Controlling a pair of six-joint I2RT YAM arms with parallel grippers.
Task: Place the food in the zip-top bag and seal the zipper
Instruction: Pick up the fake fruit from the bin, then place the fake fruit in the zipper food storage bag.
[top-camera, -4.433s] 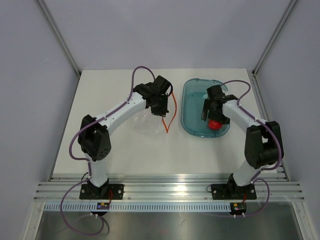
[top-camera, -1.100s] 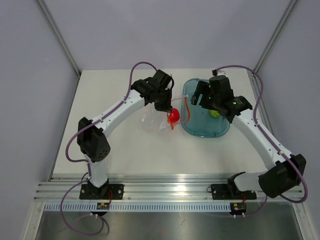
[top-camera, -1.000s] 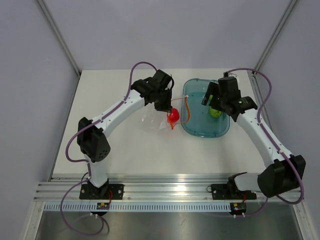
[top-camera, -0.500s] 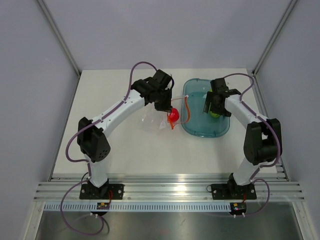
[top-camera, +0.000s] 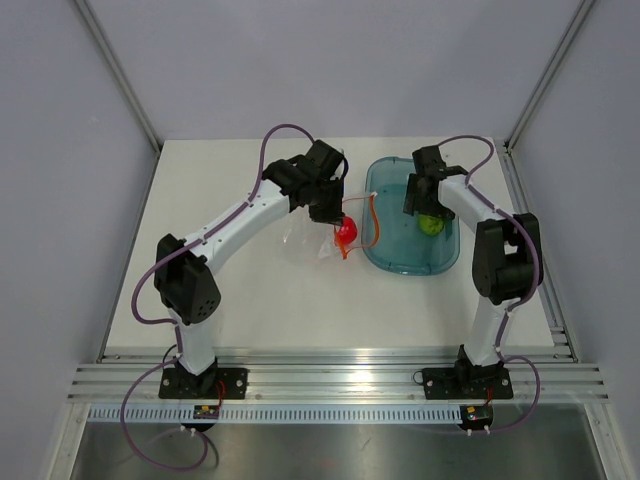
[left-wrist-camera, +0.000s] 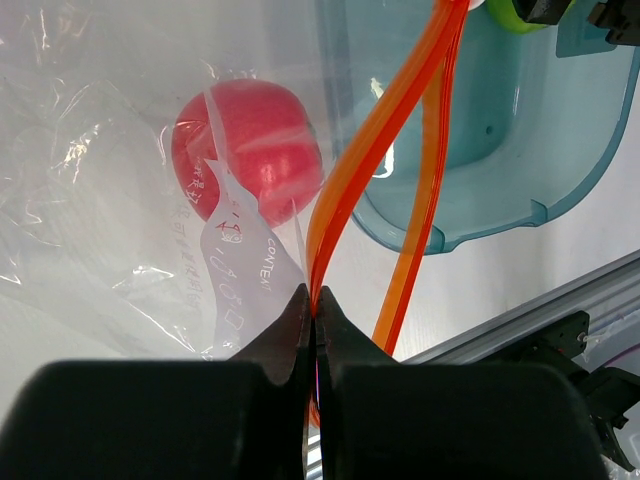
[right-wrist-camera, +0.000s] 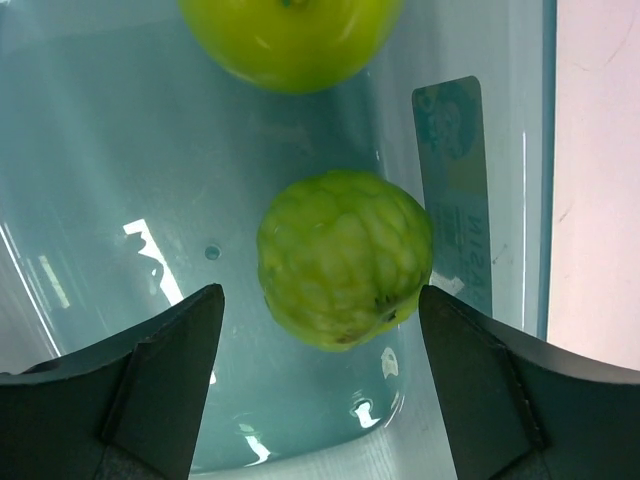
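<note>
My left gripper (top-camera: 330, 208) is shut on the orange-red zipper (left-wrist-camera: 372, 150) of the clear zip-top bag (top-camera: 300, 240) and holds its mouth up beside the tray. The red fruit (top-camera: 345, 231) lies inside the bag and shows through the plastic in the left wrist view (left-wrist-camera: 247, 150). My right gripper (top-camera: 420, 203) is open over the teal tray (top-camera: 400, 250). A bumpy lime-green fruit (right-wrist-camera: 345, 258) lies on the tray floor between and below its fingers (right-wrist-camera: 170, 370), untouched. A smooth green fruit (right-wrist-camera: 290, 35) lies just beyond it.
The tray's rim (left-wrist-camera: 480, 225) sits close to the bag's mouth, with the zipper looping over it. A dark teal label (right-wrist-camera: 455, 190) is stuck to the tray. The table's near edge has an aluminium rail (top-camera: 330, 380).
The right arm swung back from the bag side over the tray and lowered its open gripper over the green fruit. The left arm has lifted the mouth of the bag with the red fruit a little.
</note>
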